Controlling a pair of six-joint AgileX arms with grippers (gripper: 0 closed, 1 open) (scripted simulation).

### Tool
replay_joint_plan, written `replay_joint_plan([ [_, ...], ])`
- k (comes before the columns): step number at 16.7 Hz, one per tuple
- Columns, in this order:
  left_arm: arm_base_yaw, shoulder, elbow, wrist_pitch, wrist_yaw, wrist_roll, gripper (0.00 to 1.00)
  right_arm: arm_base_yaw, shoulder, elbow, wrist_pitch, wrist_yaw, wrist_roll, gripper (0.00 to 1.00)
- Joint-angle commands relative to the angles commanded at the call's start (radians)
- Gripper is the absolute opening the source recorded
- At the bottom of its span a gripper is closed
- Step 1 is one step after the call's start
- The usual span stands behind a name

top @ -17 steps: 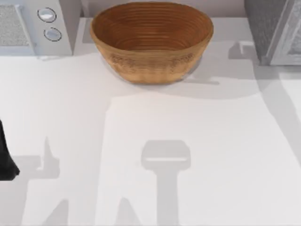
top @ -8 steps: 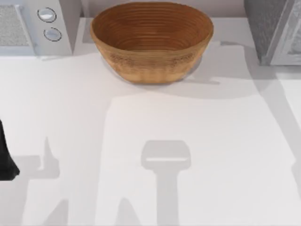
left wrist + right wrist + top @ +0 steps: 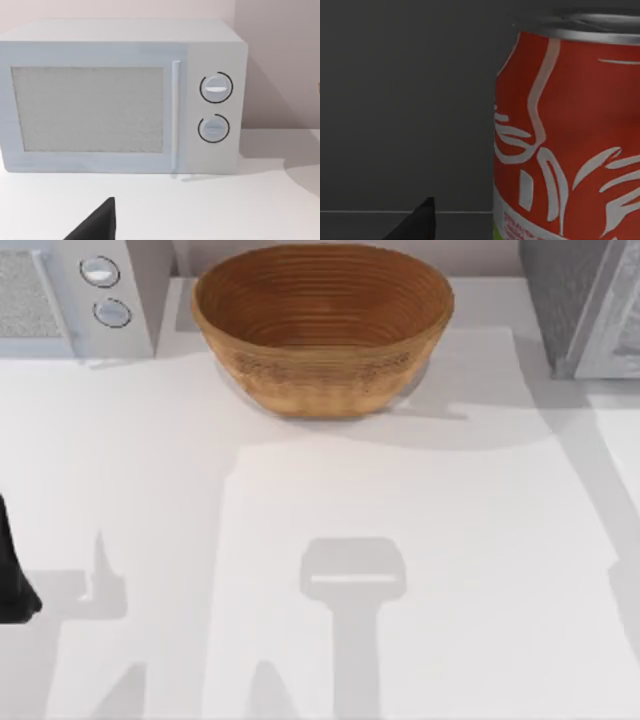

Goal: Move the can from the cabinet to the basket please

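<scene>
Inside the dark cabinet [image 3: 580, 300] the can [image 3: 570, 140] stood upright, close before the right gripper [image 3: 415, 222], placed for a grasp; its opening I cannot tell. The basket [image 3: 322, 330] waited empty, left arm [image 3: 12, 570] parked.

White table [image 3: 300, 500] has the wicker basket [image 3: 322, 325] at the back middle, microwave [image 3: 75, 295] back left, cabinet [image 3: 585, 300] back right.

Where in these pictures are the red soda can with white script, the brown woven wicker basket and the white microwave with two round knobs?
red soda can [image 3: 570, 135], right wrist view, red side wall.
brown wicker basket [image 3: 320, 375], top view, outer front wall.
white microwave [image 3: 87, 107], left wrist view, door window.
</scene>
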Motion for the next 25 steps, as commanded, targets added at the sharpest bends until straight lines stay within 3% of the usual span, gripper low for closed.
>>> replay_joint_plan([
  [9, 0.000, 0.000, 0.000, 0.000, 0.000, 0.000, 1.00, -0.019, 0.131, 0.148, -0.017, -0.017, 0.000, 1.00],
  [22, 0.000, 0.000, 0.000, 0.000, 0.000, 0.000, 1.00, -0.019, 0.131, 0.148, -0.017, -0.017, 0.000, 0.02],
  [25, 0.000, 0.000, 0.000, 0.000, 0.000, 0.000, 1.00, -0.019, 0.131, 0.148, -0.017, -0.017, 0.000, 0.00],
])
